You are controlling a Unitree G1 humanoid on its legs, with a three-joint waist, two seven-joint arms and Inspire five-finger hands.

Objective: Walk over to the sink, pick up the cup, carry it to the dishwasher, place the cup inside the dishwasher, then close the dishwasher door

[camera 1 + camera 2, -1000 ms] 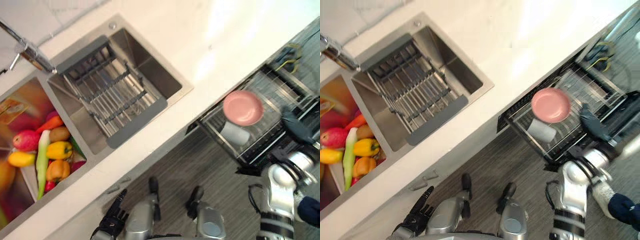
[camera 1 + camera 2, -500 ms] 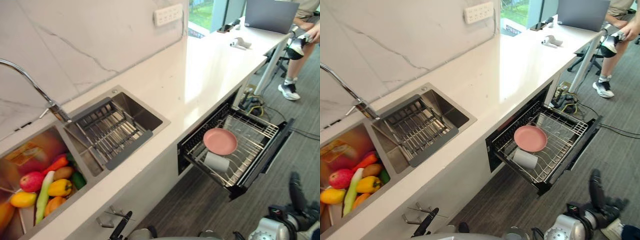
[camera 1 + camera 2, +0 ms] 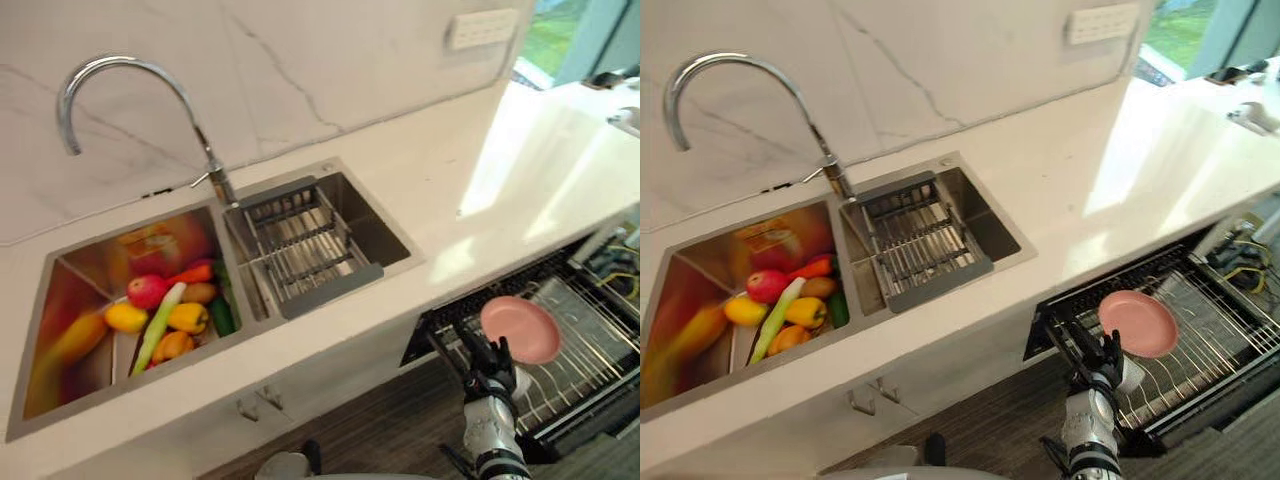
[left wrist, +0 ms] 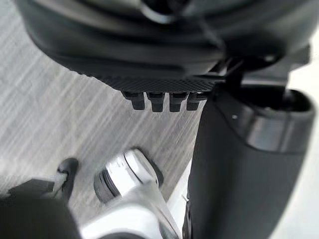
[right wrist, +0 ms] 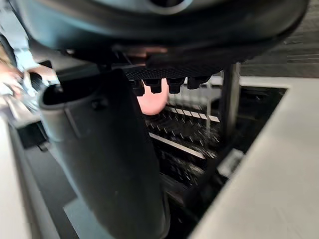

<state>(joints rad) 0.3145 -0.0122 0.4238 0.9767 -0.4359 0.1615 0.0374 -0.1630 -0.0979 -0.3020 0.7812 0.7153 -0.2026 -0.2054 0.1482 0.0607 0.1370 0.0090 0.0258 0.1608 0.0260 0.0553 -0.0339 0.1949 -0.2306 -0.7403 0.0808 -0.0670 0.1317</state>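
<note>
Head views: the right robot hand [image 3: 487, 362] is raised, fingers straight and spread, empty, in front of the drawn-out dishwasher rack [image 3: 592, 352]. The cup [image 3: 1130, 374] lies in that rack just beyond the hand, under the near edge of the pink plate [image 3: 520, 330].

Left wrist view: the left robot hand [image 4: 239, 164] hangs above the floor [image 4: 50, 109], fingers relaxed, holding nothing.

Right wrist view: past the fingers [image 5: 159, 85], plate and rack wires show.
</note>
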